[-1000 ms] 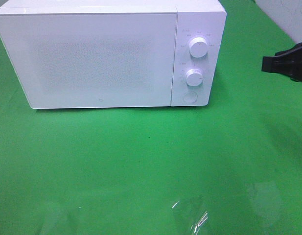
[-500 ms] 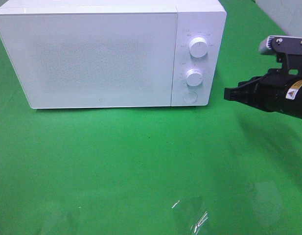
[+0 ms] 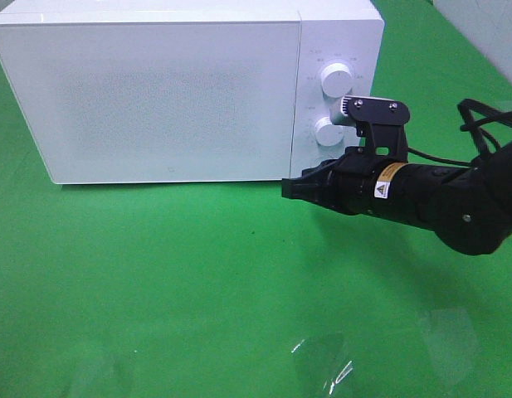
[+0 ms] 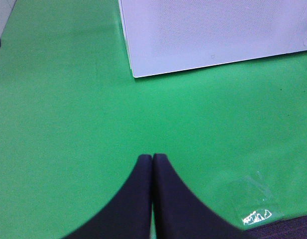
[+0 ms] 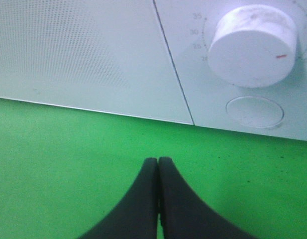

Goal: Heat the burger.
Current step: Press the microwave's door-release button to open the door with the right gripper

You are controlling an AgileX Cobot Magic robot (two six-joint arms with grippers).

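Right gripper [image 3: 287, 189]: fingers pressed together tip to tip, nothing between them. It is low over the green cloth [image 3: 156, 282], tips aimed at the bottom front edge of the microwave [image 3: 156, 91].

Just ahead of the tips is the seam where the door [image 5: 78, 55] meets the control panel. Ahead and to the panel side is the round button [image 5: 255, 112], with a dial [image 5: 253, 45] right above it. The tips are close to the microwave front but apart from it.

Left gripper [image 4: 152, 158]: fingers also closed flat against each other, empty, held well back from the microwave over bare cloth.

The burger is not in sight in any view. The door is shut and frosted, so it may sit inside; cannot tell.

Handling, as a guess since it is unseen:
- Light, soft and stacked, so the layers would slide under a sideways push.
- The bun would dent under a hard pinch.
- Best hold is probably fingers wide, closing gently on opposite sides low on the stack, and keeping it level.

The round button looks like the door release. A closed fingertip would suit pressing it.
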